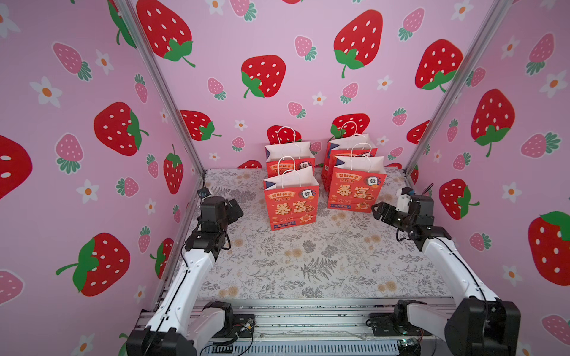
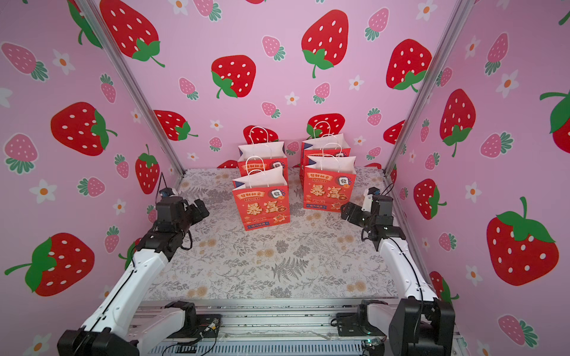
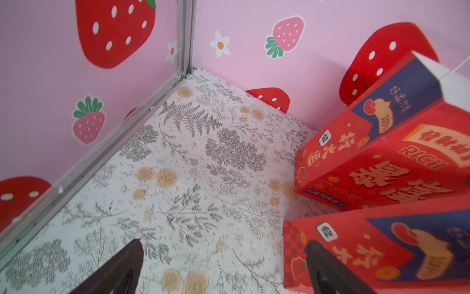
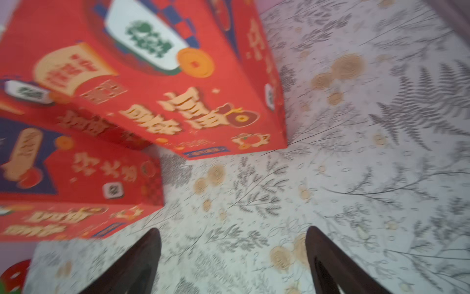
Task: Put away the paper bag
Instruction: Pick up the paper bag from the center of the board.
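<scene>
Several red paper bags with white handles stand upright at the back of the floral mat, in two rows. The front left bag [image 1: 291, 202] [image 2: 261, 205] is nearest the middle, and the front right bag [image 1: 356, 188] [image 2: 328, 188] stands beside it. My left gripper [image 1: 235, 209] [image 2: 201, 211] hovers open to the left of the bags. In the left wrist view this gripper [image 3: 223, 244] holds nothing, with a bag [image 3: 368, 244] just beyond one finger. My right gripper [image 1: 377, 211] [image 2: 347, 212] is open by the front right bag's lower corner. The right wrist view, blurred, shows that gripper [image 4: 233, 229] empty over the mat near two bags [image 4: 152, 89].
Pink strawberry-print walls [image 1: 92, 154] with metal corner posts [image 1: 160, 92] close in the left, back and right sides. The floral mat [image 1: 308, 262] stretches from the bags toward a metal rail [image 1: 308, 320] at the front, where both arm bases sit.
</scene>
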`<action>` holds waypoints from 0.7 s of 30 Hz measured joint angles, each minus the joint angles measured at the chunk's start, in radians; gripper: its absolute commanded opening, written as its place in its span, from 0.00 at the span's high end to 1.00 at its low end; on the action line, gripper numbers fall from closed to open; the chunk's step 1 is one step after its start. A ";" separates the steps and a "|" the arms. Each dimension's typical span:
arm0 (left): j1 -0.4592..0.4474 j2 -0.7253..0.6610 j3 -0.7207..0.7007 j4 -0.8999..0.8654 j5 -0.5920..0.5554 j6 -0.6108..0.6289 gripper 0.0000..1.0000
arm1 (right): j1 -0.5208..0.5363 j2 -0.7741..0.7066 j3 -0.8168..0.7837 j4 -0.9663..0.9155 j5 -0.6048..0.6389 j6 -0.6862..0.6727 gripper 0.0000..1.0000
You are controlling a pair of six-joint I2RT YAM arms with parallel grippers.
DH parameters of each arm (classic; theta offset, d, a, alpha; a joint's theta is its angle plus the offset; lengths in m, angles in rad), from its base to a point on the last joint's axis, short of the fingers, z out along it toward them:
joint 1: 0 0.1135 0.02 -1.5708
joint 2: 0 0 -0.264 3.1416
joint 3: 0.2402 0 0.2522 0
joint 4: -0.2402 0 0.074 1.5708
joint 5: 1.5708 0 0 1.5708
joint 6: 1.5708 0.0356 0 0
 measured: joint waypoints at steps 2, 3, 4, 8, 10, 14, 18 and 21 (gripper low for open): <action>0.003 -0.116 -0.033 -0.014 0.053 -0.029 0.00 | 0.008 -0.036 0.028 -0.032 -0.112 0.006 0.17; 0.003 -0.167 -0.041 -0.018 0.087 -0.038 0.01 | 0.017 -0.048 0.050 -0.046 -0.157 0.007 0.18; 0.003 -0.199 -0.042 -0.020 0.119 -0.044 0.01 | 0.029 -0.055 0.074 -0.058 -0.189 0.005 0.19; 0.003 -0.230 -0.013 -0.031 0.278 -0.053 0.01 | 0.167 -0.048 0.189 -0.101 -0.266 -0.024 0.20; 0.002 -0.213 -0.008 -0.037 0.351 -0.055 0.01 | 0.259 -0.025 0.245 -0.125 -0.272 -0.054 0.22; -0.004 -0.188 -0.008 -0.061 0.452 -0.055 0.01 | 0.375 0.074 0.346 -0.143 -0.289 -0.098 0.25; -0.011 -0.165 -0.008 -0.052 0.516 -0.053 0.01 | 0.399 0.193 0.430 -0.153 -0.288 -0.129 0.25; -0.030 -0.120 -0.008 -0.041 0.547 -0.051 0.01 | 0.407 0.278 0.495 -0.156 -0.291 -0.144 0.26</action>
